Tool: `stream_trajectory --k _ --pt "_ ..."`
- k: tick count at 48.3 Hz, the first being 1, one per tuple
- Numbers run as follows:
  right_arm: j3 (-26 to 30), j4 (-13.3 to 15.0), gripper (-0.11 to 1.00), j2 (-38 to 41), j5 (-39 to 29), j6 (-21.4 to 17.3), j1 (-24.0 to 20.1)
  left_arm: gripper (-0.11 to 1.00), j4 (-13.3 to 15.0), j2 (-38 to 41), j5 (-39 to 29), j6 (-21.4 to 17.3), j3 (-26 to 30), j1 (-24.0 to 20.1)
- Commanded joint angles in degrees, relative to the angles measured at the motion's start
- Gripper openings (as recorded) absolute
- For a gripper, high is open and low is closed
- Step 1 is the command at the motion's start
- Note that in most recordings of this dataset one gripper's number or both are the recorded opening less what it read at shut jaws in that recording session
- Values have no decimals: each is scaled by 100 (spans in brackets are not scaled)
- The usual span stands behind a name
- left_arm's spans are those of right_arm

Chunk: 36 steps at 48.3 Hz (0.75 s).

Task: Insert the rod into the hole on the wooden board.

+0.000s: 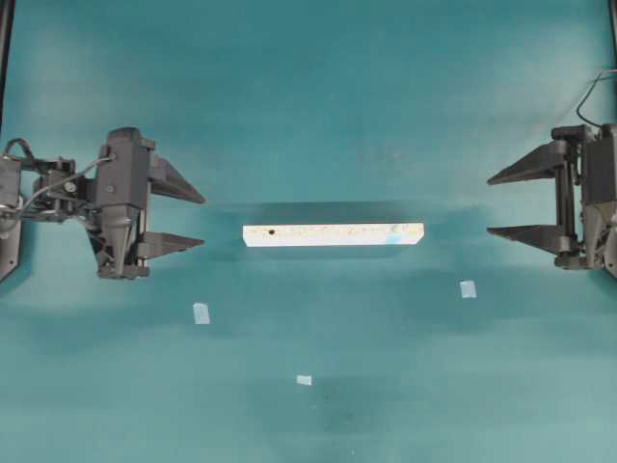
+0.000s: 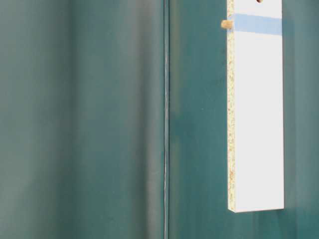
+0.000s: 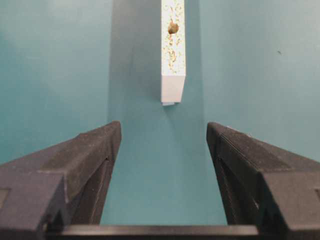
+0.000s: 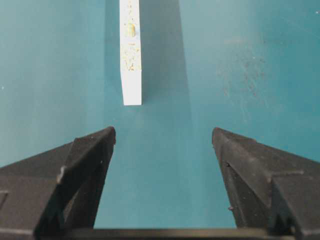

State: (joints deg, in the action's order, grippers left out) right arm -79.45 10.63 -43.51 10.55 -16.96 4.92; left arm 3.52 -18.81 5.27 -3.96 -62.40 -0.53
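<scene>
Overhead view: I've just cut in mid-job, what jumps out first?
A long narrow pale speckled chipboard strip stands on its edge in the middle of the teal table, with a short cream dowel already poking out of the edge near its blue-marked end. The black left hand and right hand face it from either end, both open and empty. Three pale blue tape bits lie nearer the bottom.

We see the wooden board point(image 1: 333, 234) lying on its narrow edge mid-table point(image 1: 308, 96), running from side to side between the left gripper point(image 1: 198, 220) and the right gripper point(image 1: 494, 204), each well apart from its end. The rod point(image 2: 227, 23) stands in the hole near the board's right end (its tip juts from the edge face). Three tape bits point(image 1: 201, 313) lie in front of the board.
</scene>
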Motion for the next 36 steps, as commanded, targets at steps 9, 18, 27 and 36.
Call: stream_trajectory --k 9,18,27,36 --pt "18 9 84 -229 -255 -9 -9 76 9 -308 18 -44 -97 -9" --pt "-35 18 84 -466 -255 -9 -9 76 9 -448 18 -26 -167 -9" --pt "-97 18 84 -615 -229 -9 -9 76 9 -562 18 -26 -193 -18" --pt "-141 18 84 -571 -255 -9 -9 76 9 -554 26 -18 -264 -18"
